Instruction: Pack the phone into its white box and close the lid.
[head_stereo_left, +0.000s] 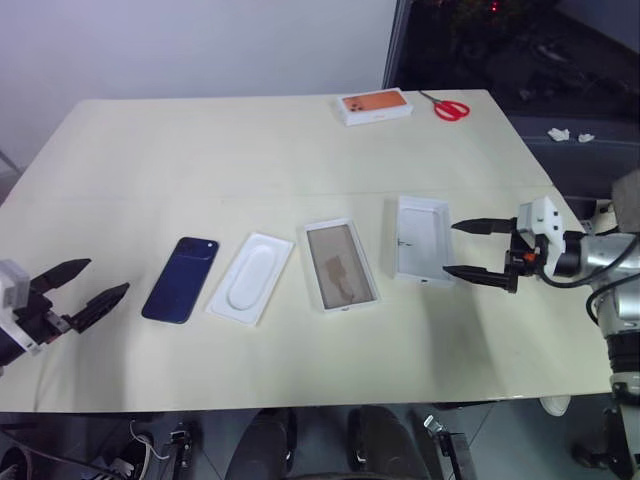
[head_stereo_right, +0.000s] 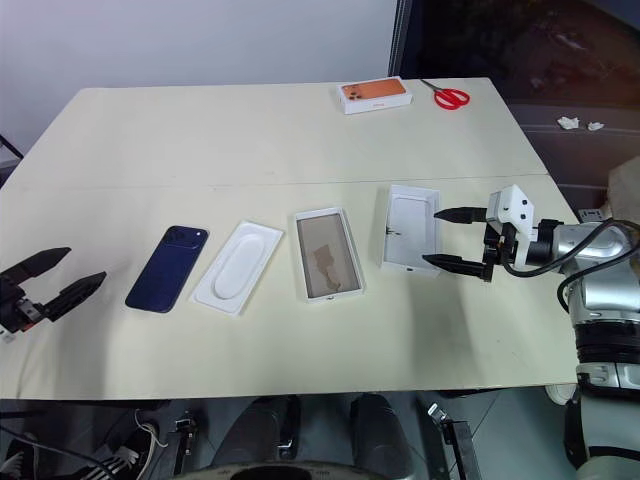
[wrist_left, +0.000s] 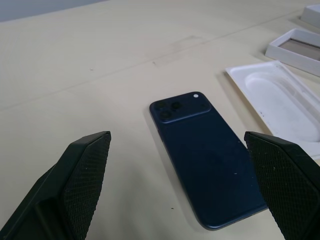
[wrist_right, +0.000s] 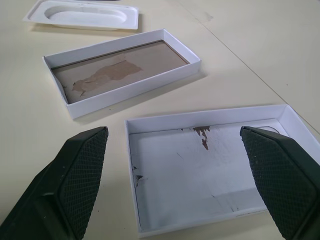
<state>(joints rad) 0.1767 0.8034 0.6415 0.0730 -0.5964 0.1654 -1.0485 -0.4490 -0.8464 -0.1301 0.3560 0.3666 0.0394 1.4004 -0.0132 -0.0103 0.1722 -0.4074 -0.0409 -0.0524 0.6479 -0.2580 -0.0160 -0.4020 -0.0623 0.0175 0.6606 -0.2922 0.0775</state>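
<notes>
The dark navy phone (head_stereo_left: 181, 279) lies back-up on the table, camera cluster at its far end. My left gripper (head_stereo_left: 85, 286) is open just left of it, over the table's left side; the left wrist view looks over the phone (wrist_left: 202, 153) between my fingers. The white box (head_stereo_left: 339, 265), brownish inside, lies open at the table's middle. Right of it the lid (head_stereo_left: 421, 240) lies with its plain white inside up. My right gripper (head_stereo_left: 466, 248) is open at the lid's right edge, and the right wrist view looks into the lid (wrist_right: 210, 167) with the white box (wrist_right: 120, 70) beyond it.
A flat white insert (head_stereo_left: 251, 277) with an oval recess lies between the phone and the white box. An orange-topped box (head_stereo_left: 375, 106) and red-handled scissors (head_stereo_left: 448, 107) sit at the table's far edge. The table (head_stereo_left: 200, 150) is otherwise bare.
</notes>
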